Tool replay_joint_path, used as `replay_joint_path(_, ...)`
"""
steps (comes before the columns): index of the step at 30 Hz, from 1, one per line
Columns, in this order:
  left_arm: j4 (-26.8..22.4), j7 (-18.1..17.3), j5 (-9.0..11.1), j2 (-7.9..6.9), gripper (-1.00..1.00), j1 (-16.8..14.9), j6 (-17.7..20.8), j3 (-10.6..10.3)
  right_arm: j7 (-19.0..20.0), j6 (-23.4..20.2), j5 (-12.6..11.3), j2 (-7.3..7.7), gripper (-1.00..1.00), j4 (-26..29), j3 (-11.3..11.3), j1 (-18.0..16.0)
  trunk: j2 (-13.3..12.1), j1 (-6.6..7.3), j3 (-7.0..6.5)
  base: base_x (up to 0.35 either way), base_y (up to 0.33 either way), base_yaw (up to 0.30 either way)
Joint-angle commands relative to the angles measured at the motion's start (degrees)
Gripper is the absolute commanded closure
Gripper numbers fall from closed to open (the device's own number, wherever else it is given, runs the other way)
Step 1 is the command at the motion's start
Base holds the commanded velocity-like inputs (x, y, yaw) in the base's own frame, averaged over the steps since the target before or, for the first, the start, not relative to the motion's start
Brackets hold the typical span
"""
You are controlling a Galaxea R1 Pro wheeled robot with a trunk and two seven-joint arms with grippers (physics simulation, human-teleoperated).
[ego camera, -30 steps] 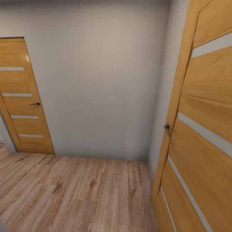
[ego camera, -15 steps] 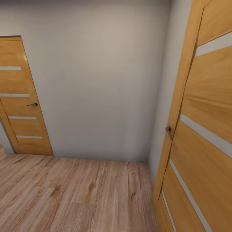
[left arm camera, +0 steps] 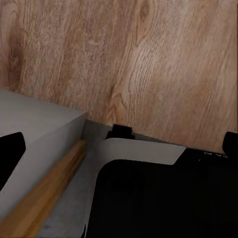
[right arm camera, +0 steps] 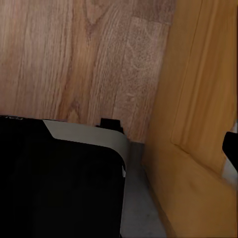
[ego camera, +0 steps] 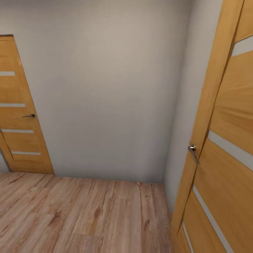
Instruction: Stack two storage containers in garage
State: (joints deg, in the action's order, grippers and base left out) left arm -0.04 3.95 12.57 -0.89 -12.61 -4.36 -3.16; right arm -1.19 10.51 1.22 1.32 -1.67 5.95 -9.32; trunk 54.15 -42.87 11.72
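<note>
Facing a plain pale grey wall [ego camera: 109,91] in the head view, at an inside corner of a room with a light wood plank floor [ego camera: 80,214]. An orange-wood door with pale horizontal stripes [ego camera: 15,116] stands at far left of that wall, shut, with a dark lever handle [ego camera: 29,116] on its right side. A second door of the same make [ego camera: 225,147] stands close at right, seen edge-on and steeply foreshortened; its metal handle [ego camera: 192,150] projects from its edge. The planks run up to the foot of the wall.

Left wrist view: camera looks down on wood planks [left arm camera: 129,64]. A black and pale grey part of the robot's body [left arm camera: 158,193] sits low in the picture. Beside it, a grey wall corner [left arm camera: 42,134] with an orange-wood strip [left arm camera: 49,193] along its base. Dark shapes at both side edges may be fingertips; too little shows, so whether the left gripper is wide or narrow cannot be told.

Right wrist view: wood planks [right arm camera: 74,59], the robot's black and grey body [right arm camera: 59,178], and an orange-wood door face [right arm camera: 198,109] just beside it. Right gripper spread likewise cannot be told.

Orange-red storage containers: cannot be placed from these views.
</note>
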Motion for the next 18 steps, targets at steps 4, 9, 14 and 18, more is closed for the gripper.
replay_joint_path(4, 0.04, 0.10, 0.44, 0.01, -1.00, -0.04, -0.13, -0.35, -0.14, 0.30, 0.14, 0.00, -1.00, -0.18, 0.38, -0.08, 0.04, -0.04, 0.08, 0.321, 0.000, 0.000)
replay_joint_path(9, 0.04, 0.10, 0.44, 0.01, -1.00, -0.04, -0.13, -0.35, -0.13, 0.30, 0.18, 0.00, -1.00, -0.18, 0.38, -0.08, 0.04, -0.04, 0.08, 0.321, 0.000, 0.000)
replay_joint_path(14, 0.04, 0.10, 0.44, 0.01, -1.00, -0.04, -0.12, -0.35, -0.12, 0.30, 0.18, 0.00, -1.00, -0.18, 0.38, -0.08, 0.04, -0.04, 0.08, 0.321, 0.000, 0.000)
replay_joint_path(18, 0.04, 0.11, 0.44, 0.01, -1.00, -0.04, -0.12, -0.35, -0.12, 0.30, 0.19, 0.00, -1.00, -0.18, 0.37, -0.08, 0.04, -0.04, 0.08, 0.321, 0.000, 0.000)
